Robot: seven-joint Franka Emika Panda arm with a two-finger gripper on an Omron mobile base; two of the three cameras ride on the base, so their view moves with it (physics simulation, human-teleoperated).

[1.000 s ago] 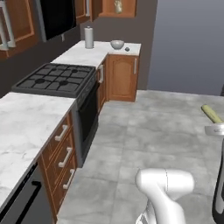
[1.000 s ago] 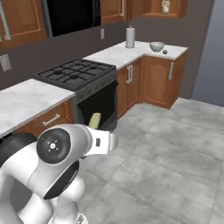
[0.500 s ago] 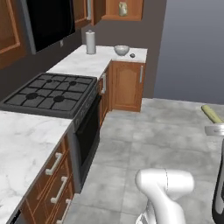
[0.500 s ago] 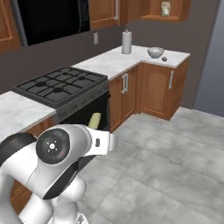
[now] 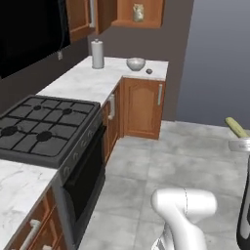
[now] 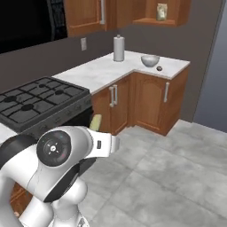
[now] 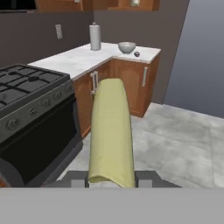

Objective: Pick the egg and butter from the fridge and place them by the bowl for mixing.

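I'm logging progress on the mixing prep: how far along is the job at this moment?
Done, it seems: the egg already lies on the counter right beside the bowl. In hand: the gripper is shut on the butter, carried out over the kitchen floor, well short of the counter. Left: bring the butter to the counter corner and set it by the bowl.

Yellow-olive butter stick (image 7: 111, 131) juts forward lengthwise; dark egg (image 7: 137, 54) sits just beside the pale bowl (image 7: 126, 47).

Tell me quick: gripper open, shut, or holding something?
Gripper: shut on the butter, the yellow stick sticking out forward between the fingertips.
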